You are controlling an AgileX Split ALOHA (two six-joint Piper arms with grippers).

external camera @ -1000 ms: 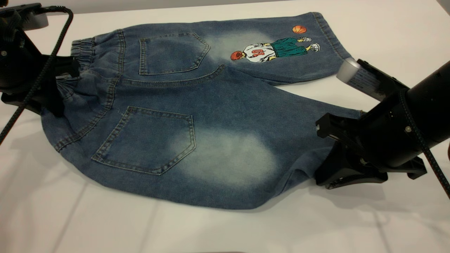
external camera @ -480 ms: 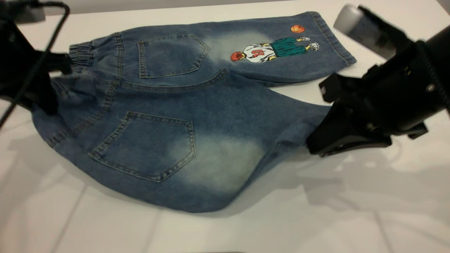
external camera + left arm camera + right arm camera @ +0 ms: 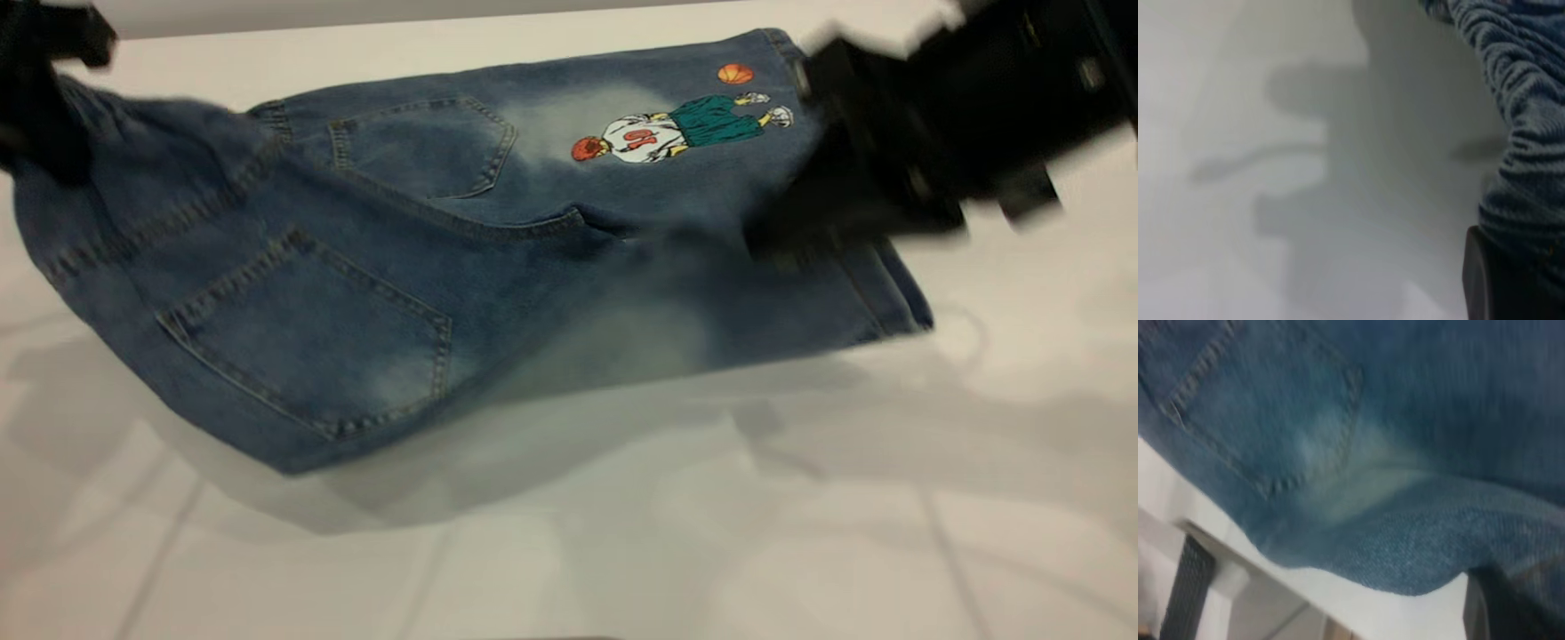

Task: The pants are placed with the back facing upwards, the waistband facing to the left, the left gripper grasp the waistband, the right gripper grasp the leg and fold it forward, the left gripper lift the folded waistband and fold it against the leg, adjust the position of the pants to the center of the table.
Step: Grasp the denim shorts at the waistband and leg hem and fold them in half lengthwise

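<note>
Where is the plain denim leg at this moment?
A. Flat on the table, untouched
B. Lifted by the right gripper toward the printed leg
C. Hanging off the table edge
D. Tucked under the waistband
B: the right gripper holds the leg raised above the table, its shadow below, close to the basketball-player print.

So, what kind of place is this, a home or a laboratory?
Most likely a robot test bench, not a home. A bare white table holds only one pair of denim pants, and two black robot grippers, the left gripper and the right gripper, lift the cloth between them. No furniture or household items show.
</note>
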